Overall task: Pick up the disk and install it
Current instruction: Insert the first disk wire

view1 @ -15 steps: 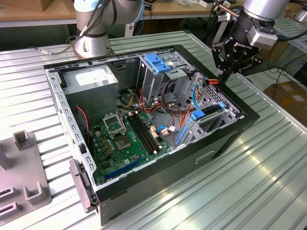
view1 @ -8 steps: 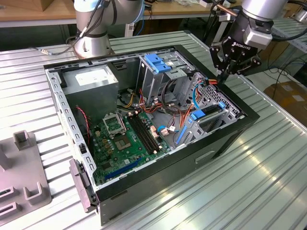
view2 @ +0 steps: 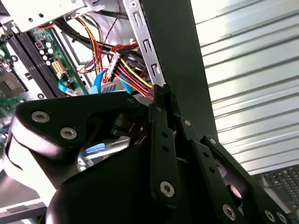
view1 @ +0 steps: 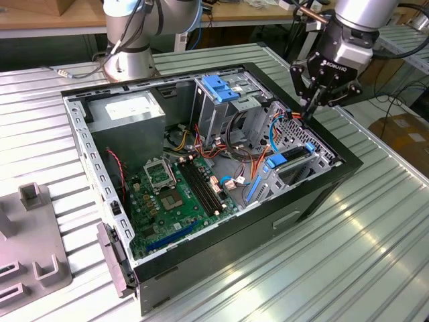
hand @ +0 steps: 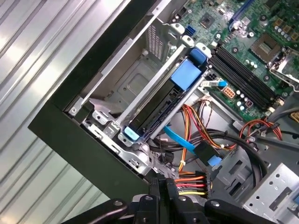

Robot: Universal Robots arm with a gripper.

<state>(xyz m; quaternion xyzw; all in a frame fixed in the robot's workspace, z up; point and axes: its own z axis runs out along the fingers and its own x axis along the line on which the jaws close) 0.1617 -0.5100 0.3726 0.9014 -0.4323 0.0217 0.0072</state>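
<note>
Cable connector gripped, hangs wrist-down over the open computer case on the table, jaws closed on the connector just above the coloured cables, close to the disk sitting in its blue carrier inside the grey drive cage at the case's corner, beside the motherboard.

Computer case: 1. Motherboard: 1. Memory slots: seemingly 4. Power supply: 1. Disk: 1. Pincer: 1. Grey fixture plate: 1.
</note>
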